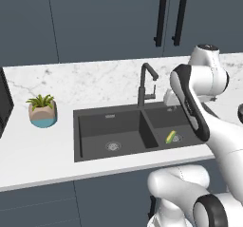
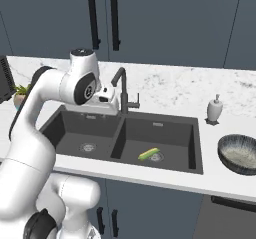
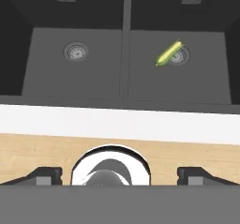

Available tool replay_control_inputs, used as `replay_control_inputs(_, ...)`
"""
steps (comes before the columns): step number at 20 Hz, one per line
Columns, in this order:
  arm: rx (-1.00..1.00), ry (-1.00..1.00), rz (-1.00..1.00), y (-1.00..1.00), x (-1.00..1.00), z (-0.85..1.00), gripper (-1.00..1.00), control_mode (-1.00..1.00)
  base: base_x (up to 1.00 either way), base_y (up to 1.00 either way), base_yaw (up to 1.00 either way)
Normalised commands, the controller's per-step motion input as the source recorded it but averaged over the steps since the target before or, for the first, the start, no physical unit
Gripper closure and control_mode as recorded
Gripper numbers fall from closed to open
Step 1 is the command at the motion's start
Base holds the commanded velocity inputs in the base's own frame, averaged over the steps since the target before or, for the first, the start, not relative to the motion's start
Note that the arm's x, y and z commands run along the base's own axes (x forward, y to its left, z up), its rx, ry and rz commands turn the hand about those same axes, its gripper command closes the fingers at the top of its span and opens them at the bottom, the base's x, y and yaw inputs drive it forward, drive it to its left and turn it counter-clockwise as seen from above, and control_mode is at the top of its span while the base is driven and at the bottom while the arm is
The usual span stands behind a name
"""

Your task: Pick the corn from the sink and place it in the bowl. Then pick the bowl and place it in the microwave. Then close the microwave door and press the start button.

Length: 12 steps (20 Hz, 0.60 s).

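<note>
the corn (image 2: 149, 154) is seen lying in the right basin of the sink (image 2: 165, 167), at the lower centre of the right base view, its length resting across the round steel drain (image 3: 180, 56); in the hand view it is shown at the upper right, tilted, with the green husk end lowest. the left basin is marked by its own drain (image 3: 76, 51) at the upper left of the hand view. the pincer (image 3: 120, 175) is held high above the front edge of the white marble bench (image 1: 38, 150), its two dark finger tips (image 3: 46, 175) set wide apart at the bottom of the hand view, with nothing between them, well apart from the corn. the tall black faucet (image 2: 122, 90) is found behind the divider between the basins. the bowl (image 2: 239, 154) is placed on the bench at the right edge of the right base view, near a white soap dispenser (image 2: 215, 109). a small potted plant (image 1: 42, 110) is set on the bench at the left of the left base view.
</note>
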Motion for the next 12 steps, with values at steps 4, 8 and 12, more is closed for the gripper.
replay_control_inputs(4,0.01,0.17,-0.03,-1.00,0.09,-0.63,-1.00,-1.00,0.00,0.00,0.00)
replay_control_inputs(8,0.00,0.17,-0.09,-0.78,0.59,-0.64,-1.00,-1.00,0.00,0.00,0.00)
replay_control_inputs(12,0.00,0.15,-0.12,-0.59,0.59,-0.69,-1.00,-1.00,0.00,0.00,0.00)
